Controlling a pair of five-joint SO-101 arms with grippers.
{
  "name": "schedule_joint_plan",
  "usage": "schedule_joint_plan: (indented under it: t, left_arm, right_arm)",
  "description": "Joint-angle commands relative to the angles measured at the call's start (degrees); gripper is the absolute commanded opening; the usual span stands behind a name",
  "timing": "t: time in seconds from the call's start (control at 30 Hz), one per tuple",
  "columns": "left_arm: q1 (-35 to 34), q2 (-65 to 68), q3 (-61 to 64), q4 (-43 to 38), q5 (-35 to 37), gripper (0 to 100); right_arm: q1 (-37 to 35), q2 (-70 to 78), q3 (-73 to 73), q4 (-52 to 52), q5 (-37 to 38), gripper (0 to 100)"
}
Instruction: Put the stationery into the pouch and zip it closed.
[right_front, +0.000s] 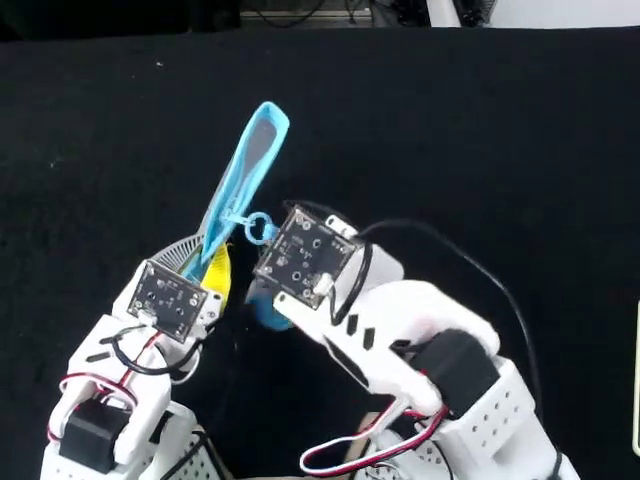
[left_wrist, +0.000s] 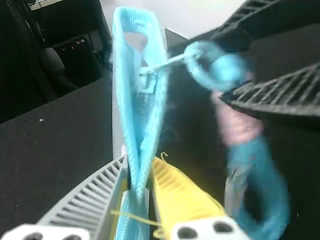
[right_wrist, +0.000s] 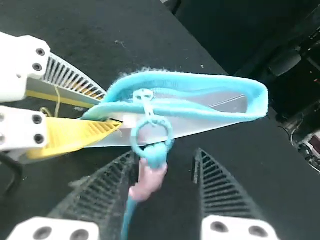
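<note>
The pouch (right_front: 246, 165) is slim, light blue with a grey side panel. It is held on edge, zip side up, with its near end pinched in the left claw (right_front: 212, 258) and its length sticking out away from that claw. Whether it touches the bench cannot be told. Its zip slider (right_wrist: 145, 95) sits near the pinched end, and from there to the far tip the mouth gapes open onto a grey lining. A light blue ring (right_wrist: 150, 133) hangs from the slider, carrying a pink bead (right_wrist: 146, 183) and a blue cord (right_wrist: 128, 215).
</note>
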Motion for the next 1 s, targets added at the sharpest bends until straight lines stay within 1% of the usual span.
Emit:
schedule_joint_plan:
  t: [0.0,0.2,0.4,0.47,0.73,0.97]
  left_arm:
    - [0.57,0.35,-0.31,2.11,-0.62,3]
    - [0.57,0.35,-0.04,2.11,-0.53,3]
    - [0.57,0.35,0.04,1.93,-0.53,3]
    - [0.57,0.35,0.04,1.93,-0.44,3]
    - [0.57,0.35,0.04,2.02,-0.26,3]
    - [0.57,0.35,0.13,1.93,-0.26,3]
  right_arm:
    - [-1.05,-3.56,3.74,-5.19,-0.62,18.0]
    - [-1.32,-9.01,13.49,-13.45,-0.79,18.0]
    - [-2.46,-15.16,17.19,-15.65,-11.34,18.0]
    - [-2.46,-16.40,18.51,-17.49,-13.01,18.0]
    - [-2.37,-16.57,28.44,-32.44,-13.45,18.0]
    - [-2.46,-17.10,28.62,-33.23,-13.54,18.0]
